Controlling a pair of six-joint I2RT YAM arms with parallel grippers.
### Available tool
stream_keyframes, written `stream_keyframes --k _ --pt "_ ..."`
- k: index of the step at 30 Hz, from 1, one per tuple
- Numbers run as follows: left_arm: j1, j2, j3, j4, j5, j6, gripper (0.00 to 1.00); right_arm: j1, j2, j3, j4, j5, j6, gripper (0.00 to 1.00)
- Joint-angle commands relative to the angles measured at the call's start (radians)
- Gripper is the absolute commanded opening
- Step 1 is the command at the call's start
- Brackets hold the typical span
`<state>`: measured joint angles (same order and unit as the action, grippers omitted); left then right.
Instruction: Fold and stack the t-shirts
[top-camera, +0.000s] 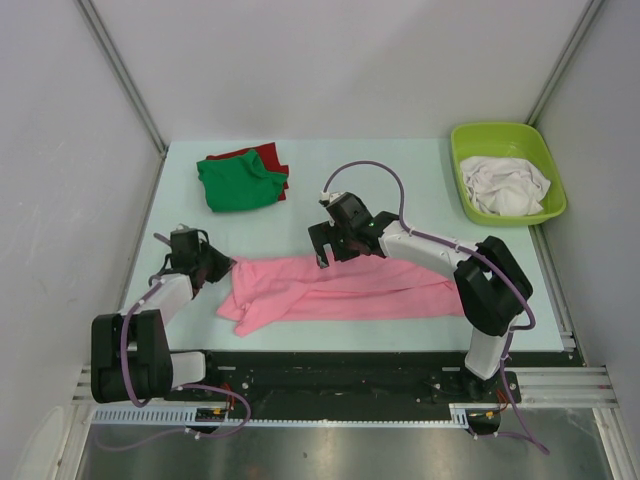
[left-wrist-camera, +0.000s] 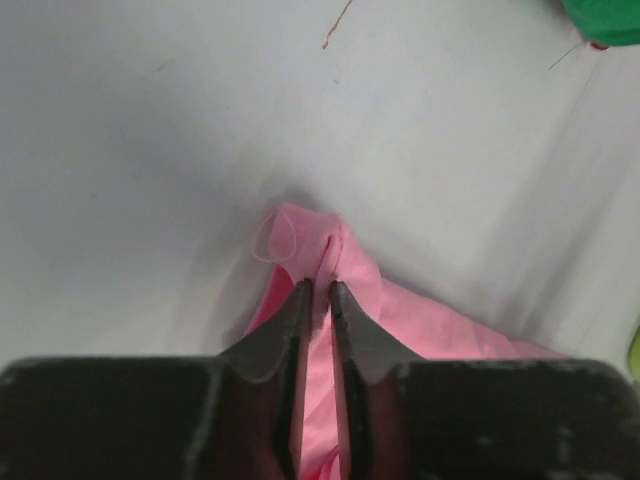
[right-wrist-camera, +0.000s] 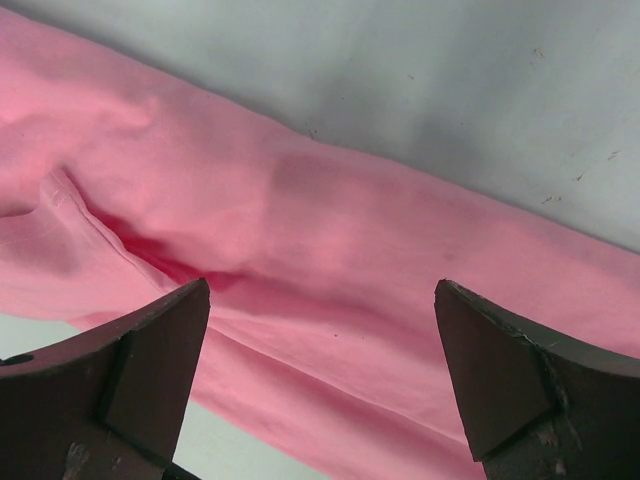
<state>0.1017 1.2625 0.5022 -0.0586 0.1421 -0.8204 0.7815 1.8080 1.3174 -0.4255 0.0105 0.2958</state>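
Note:
The large pink t-shirt (top-camera: 340, 290) lies in a long folded band across the near part of the table. My left gripper (top-camera: 218, 268) is shut on its left end, and the left wrist view shows pink cloth (left-wrist-camera: 400, 320) pinched between the fingers (left-wrist-camera: 292, 320). My right gripper (top-camera: 325, 255) is open and empty just above the band's far edge near its middle; the right wrist view shows the pink cloth (right-wrist-camera: 330, 260) below the spread fingers (right-wrist-camera: 150, 350). A folded green t-shirt (top-camera: 238, 183) lies on a red one (top-camera: 268, 156) at the back left. White t-shirts (top-camera: 508, 185) are crumpled in the tub.
The lime-green plastic tub (top-camera: 475, 138) stands at the back right corner of the pale table (top-camera: 400, 170). Grey walls close the table on the left, back and right. A black rail (top-camera: 330, 375) with the arm bases runs along the near edge.

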Motion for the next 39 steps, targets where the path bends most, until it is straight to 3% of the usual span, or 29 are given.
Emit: stream_keyframes --k 1,4,15,35,37,38,39 --pt "0.007 -0.008 -0.010 0.055 0.024 0.013 0.12 0.002 0.007 0.016 -0.004 0.000 0.005 1.00" --pt "0.006 0.009 -0.002 0.089 0.034 0.006 0.00 0.001 0.008 0.011 -0.007 0.003 0.006 1.00" --pt "0.027 0.069 0.128 0.138 0.037 -0.048 0.00 -0.039 -0.048 -0.040 0.014 0.039 0.022 1.00" --pt "0.088 0.388 0.214 0.299 0.119 -0.155 0.00 -0.146 -0.099 -0.195 0.077 -0.040 0.028 1.00" --pt "0.099 0.406 0.214 0.309 0.137 -0.161 0.09 -0.133 -0.113 -0.202 0.074 -0.027 0.023 1.00" --pt "0.099 0.406 0.208 0.309 0.148 -0.170 0.35 -0.122 -0.119 -0.204 0.076 -0.017 0.016 1.00" --pt "0.101 0.393 0.202 0.310 0.154 -0.175 0.47 -0.098 -0.131 -0.204 0.077 -0.011 0.008 1.00"
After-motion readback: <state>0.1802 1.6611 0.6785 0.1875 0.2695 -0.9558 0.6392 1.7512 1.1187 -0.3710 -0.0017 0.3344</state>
